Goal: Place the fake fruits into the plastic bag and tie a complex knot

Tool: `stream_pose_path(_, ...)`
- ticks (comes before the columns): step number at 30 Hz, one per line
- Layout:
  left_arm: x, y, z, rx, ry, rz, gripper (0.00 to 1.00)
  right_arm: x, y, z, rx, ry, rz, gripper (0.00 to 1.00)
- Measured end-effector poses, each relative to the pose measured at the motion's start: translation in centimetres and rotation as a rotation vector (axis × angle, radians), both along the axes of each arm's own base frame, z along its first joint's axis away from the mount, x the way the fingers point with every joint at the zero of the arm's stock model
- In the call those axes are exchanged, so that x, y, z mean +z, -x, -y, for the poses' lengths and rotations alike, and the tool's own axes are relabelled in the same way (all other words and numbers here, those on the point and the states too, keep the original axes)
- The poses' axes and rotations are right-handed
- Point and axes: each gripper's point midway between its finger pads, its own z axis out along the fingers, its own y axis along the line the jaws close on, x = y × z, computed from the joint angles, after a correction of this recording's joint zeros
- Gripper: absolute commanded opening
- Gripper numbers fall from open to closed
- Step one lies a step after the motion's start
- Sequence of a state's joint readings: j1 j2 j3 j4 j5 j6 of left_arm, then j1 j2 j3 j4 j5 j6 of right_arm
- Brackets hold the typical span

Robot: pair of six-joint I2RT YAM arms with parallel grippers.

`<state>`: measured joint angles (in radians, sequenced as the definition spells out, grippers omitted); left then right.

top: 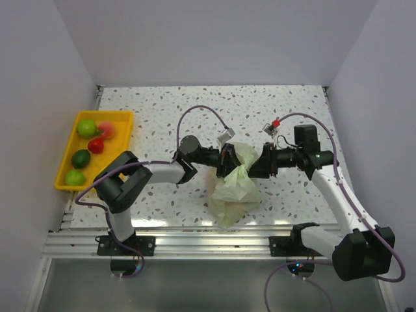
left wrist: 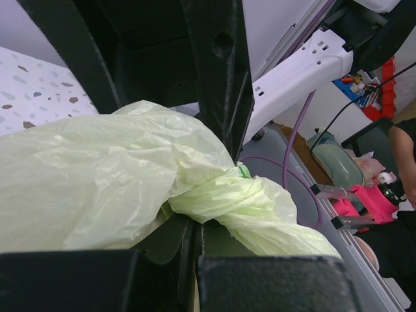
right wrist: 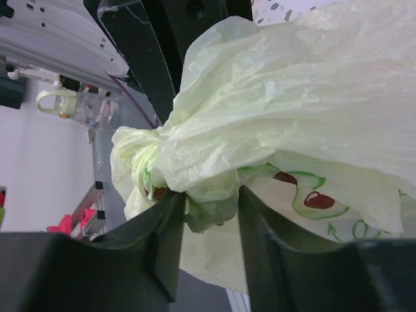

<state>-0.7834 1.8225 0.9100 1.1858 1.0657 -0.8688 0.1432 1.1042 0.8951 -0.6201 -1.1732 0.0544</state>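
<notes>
Five fake fruits (top: 86,127) in a yellow tray (top: 104,114), far left of the tabletop (top: 162,104): three green, one red, one pink-orange. They lie well apart from the bag.

One plastic bag (top: 233,195), pale green and crinkled, near the centre of the tabletop between the two arms. Its body rests toward the near edge and a loose tail rises on the far side. What it contains cannot be told through the plastic.

One knot (left wrist: 221,195), a tight twisted bunch at the bag's neck. It sits just beside both wrists.

Left fingers (left wrist: 218,97): pressed together on the bag's plastic right next to the knot. The billowing film fills about a third of the left wrist view and hides part of the tabletop.

Right fingers (right wrist: 162,240): narrowed onto a gathered wad of the bag from both sides. An avocado print (right wrist: 318,198) shows on the film just right of them. The bag blocks about half of the right wrist view.

Two purple cables (top: 195,109), one looping over each arm.

One aluminium rail (top: 208,244) along the near edge, carrying both arm bases.

One small red part (top: 276,122) on the right wrist.

Three white walls enclose the left, far and right sides.
</notes>
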Motion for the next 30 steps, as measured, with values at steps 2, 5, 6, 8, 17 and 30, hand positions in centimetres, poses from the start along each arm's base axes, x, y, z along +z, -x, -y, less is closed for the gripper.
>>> stream_pose_path(2,0.0,0.0,0.1,-0.001,0.0,0.001,0.0,0.0,0.2,-0.3,0.01,-0.003,-0.002,0.27)
stream_pose_path(5,-0.2,0.0,0.1,-0.002,-0.005,0.001,0.0,0.0,0.2,-0.3,0.013,-0.002,-0.001,0.16)
stream_pose_path(6,-0.3,0.0,0.1,-0.001,-0.007,0.0,0.0,-0.1,0.3,-0.3,0.016,-0.001,0.005,0.13)
stream_pose_path(8,-0.4,-0.1,0.1,-0.001,-0.012,0.003,0.02,-0.2,0.3,-0.2,0.019,0.003,0.014,0.07)
stream_pose_path(17,-1.0,-0.4,-1.6,0.027,-0.064,0.046,0.28,-0.7,0.8,0.2,0.049,0.029,0.052,0.0)
stream_pose_path(30,-1.0,-3.4,-6.2,0.136,-0.159,0.164,0.36,-0.6,1.1,0.5,0.088,0.023,0.092,0.0)
